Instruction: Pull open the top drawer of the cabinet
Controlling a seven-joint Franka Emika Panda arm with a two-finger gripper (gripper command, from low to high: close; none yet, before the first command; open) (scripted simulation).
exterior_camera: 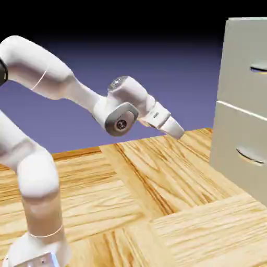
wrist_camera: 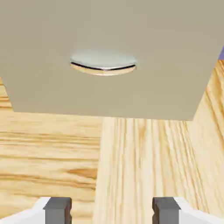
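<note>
The cabinet (exterior_camera: 232,133) stands at the exterior view's right edge, pale grey-beige, partly cut off. Its top drawer (exterior_camera: 241,52) is the upper panel, with a curved grey handle (exterior_camera: 259,68) above the seam. Below it is the lower panel with its own handle (exterior_camera: 250,155). My gripper (exterior_camera: 176,130) hangs in the air left of the cabinet, apart from it, pointing down and to the right at about seam height. In the hand view the gripper (wrist_camera: 112,210) is open with nothing between its fingertips (wrist_camera: 58,209). It faces a drawer front (wrist_camera: 109,26) whose handle (wrist_camera: 103,64) sits well ahead; that panel's bottom edge meets the table.
The wooden parquet table (exterior_camera: 156,198) stretches between the arm's base and the cabinet. The white arm rises from the exterior view's lower left and arches over it.
</note>
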